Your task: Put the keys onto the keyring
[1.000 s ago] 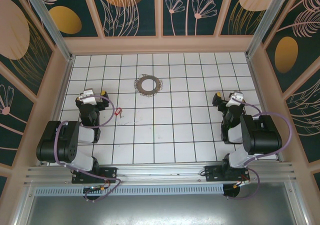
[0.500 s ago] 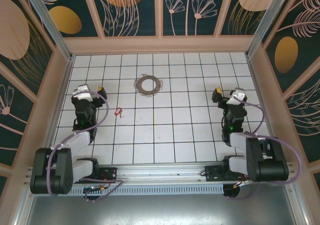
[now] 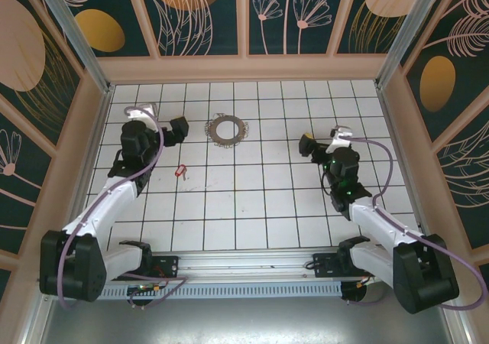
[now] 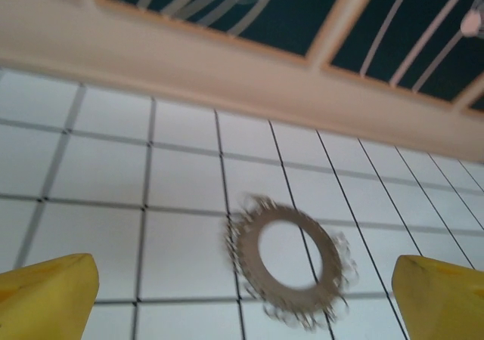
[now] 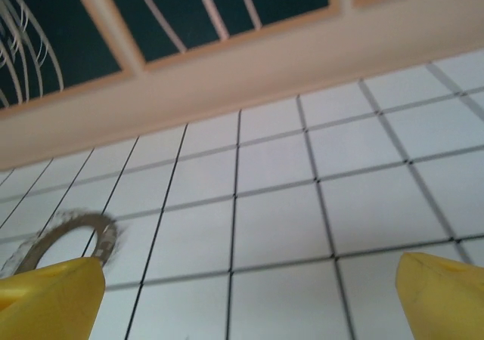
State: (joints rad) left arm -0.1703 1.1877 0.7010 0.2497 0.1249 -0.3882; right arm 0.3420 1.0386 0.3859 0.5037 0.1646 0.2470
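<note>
both grippers are spread wide and hold nothing. seen from above, the left gripper [image 3: 180,127] hangs over the white tiled bench [image 3: 260,206] with its jaws pointed at the keyring [image 3: 214,129], which lies flat just beyond its tips, near but apart from them. in the left wrist view the two yellow fingers [image 4: 45,295] sit at the bottom corners, far apart, and the keyring [image 4: 333,263] lies on the tiles between and a little ahead of them, slightly nearer the right-hand finger; its fringed rim looks blurred.

the keys [image 3: 181,171], a tiny red piece with a thin pale bit, lie on the bench behind the left gripper, back toward the arm bases and beside its forearm, touching neither it nor the keyring.

the right gripper [image 3: 308,145] is well apart from both things, its open jaws turned toward the keyring's side of the bench. in the right wrist view its yellow fingers [image 5: 49,298] stand wide at the lower corners, and a part of the keyring [image 5: 102,230] shows ahead and far to the left, just above the left-hand finger.
</note>
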